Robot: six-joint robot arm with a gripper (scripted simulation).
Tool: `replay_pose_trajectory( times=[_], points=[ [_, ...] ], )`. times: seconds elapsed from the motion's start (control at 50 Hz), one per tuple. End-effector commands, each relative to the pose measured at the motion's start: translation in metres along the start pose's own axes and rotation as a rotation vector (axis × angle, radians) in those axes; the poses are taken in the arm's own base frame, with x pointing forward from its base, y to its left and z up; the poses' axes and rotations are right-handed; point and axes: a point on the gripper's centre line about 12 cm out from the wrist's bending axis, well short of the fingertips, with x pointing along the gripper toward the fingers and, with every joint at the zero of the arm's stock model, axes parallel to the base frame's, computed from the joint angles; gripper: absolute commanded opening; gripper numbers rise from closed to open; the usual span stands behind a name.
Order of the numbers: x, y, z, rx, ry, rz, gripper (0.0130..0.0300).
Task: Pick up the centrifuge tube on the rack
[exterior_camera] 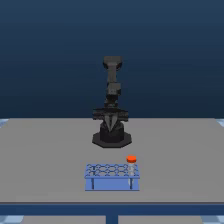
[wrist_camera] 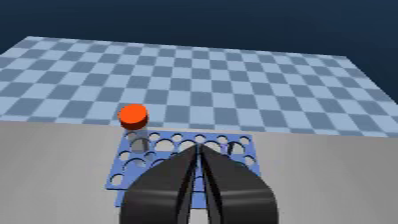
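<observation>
The blue rack (exterior_camera: 112, 176) stands on the grey table near its front edge, with a grid of round holes on top and two dark marks on its front. The centrifuge tube (exterior_camera: 131, 165), whitish with an orange-red cap, stands upright in a hole at the rack's near corner on the exterior view's right. In the wrist view the rack (wrist_camera: 142, 167) lies under the fingers and the centrifuge tube (wrist_camera: 134, 122) rises beside them, untouched. My gripper (exterior_camera: 109, 129) hangs by the arm's base, behind the rack. Its dark fingers meet at the tips (wrist_camera: 199, 148), shut, holding nothing.
The arm's dark base (exterior_camera: 111, 138) sits on the grey table (exterior_camera: 45, 155) behind the rack. A blue checkered floor (wrist_camera: 222, 80) lies beyond the table's edge. The table's front edge (exterior_camera: 112, 202) runs just below the rack.
</observation>
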Motion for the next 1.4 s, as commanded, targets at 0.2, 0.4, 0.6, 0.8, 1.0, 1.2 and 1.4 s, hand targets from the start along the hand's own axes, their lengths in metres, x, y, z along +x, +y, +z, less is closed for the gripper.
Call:
replay_pose_trajectory(
  times=[0.2,0.4,0.6,0.8,1.0,1.2,1.4],
  points=[
    [0.0,0.0,0.0,0.0,0.0,0.0,0.03],
    [0.0,0.0,0.0,0.0,0.0,0.0,0.03],
    [0.0,0.0,0.0,0.0,0.0,0.0,0.03],
    [0.002,0.001,0.0,0.001,0.002,0.001,0.03],
    [0.004,0.003,0.001,0.002,0.006,0.001,0.03],
    [0.008,0.006,0.002,0.004,0.013,0.002,0.03],
    [0.014,0.01,0.004,0.008,0.024,0.004,0.03]
  ],
)
